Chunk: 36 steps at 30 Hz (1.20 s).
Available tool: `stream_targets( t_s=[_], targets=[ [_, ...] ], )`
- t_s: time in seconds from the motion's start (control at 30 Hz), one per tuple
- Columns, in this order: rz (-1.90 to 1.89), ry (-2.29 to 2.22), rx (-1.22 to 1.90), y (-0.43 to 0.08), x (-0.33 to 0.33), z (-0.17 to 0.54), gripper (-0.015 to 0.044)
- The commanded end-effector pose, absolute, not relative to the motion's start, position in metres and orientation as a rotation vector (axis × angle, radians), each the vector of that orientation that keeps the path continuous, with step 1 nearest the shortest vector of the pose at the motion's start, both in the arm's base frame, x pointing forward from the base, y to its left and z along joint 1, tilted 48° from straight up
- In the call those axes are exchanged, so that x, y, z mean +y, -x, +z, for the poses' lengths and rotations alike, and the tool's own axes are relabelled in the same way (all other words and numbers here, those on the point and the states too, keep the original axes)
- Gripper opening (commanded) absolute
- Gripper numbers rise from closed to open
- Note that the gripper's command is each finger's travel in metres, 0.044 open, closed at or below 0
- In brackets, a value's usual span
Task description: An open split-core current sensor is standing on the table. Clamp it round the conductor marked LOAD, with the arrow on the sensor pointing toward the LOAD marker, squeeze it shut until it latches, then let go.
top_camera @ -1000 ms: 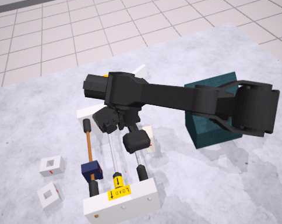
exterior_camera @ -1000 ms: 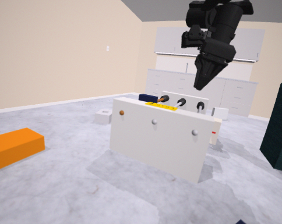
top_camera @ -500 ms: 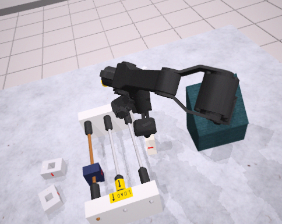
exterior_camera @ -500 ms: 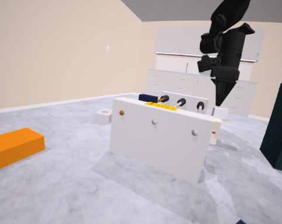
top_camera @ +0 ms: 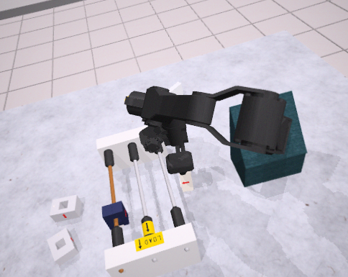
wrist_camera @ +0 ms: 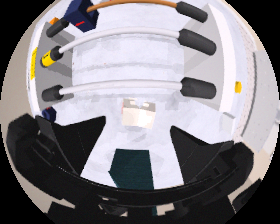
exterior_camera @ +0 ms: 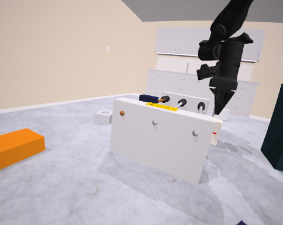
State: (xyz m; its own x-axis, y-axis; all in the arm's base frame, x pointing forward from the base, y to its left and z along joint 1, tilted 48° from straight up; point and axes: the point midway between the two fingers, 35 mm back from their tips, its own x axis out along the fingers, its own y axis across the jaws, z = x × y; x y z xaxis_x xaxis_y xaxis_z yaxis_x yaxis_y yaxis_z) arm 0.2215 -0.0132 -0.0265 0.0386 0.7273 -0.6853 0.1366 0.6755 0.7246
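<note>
The open split-core sensor (top_camera: 186, 182) is a small cream block with a red arrow mark, standing on the table just right of the conductor rig. It also shows in the exterior view (exterior_camera: 216, 131) and in the wrist view (wrist_camera: 139, 112). The rig holds three parallel conductors. The middle grey conductor (top_camera: 140, 182) carries a yellow sleeve (top_camera: 147, 227) next to the yellow LOAD label (top_camera: 149, 241). My gripper (top_camera: 172, 157) (exterior_camera: 222, 107) points down above the sensor, open and empty. It hangs clear of the sensor, which sits centred between the fingers.
A navy sensor (top_camera: 115, 214) is clamped on the orange conductor (top_camera: 111, 178). Two white closed sensors (top_camera: 64, 207) (top_camera: 62, 244) lie left of the rig. A teal block (top_camera: 267, 139) stands to the right under the arm. An orange block (exterior_camera: 14, 145) lies far off.
</note>
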Motion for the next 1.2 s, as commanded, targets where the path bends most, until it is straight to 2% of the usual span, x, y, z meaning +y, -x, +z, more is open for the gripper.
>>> stream_targets(
  t_s=[0.0,0.63,0.9,1.17],
  targets=[
    [0.525,-0.76,1.492,-0.221,-0.007,-0.032,0.044],
    [0.53,-0.763,1.491,-0.22,0.015,-0.05,0.044],
    [0.53,-0.756,1.491,-0.221,0.011,-0.047,0.023],
    [0.53,-0.756,1.491,-0.221,0.011,-0.047,0.0177]
  ],
)
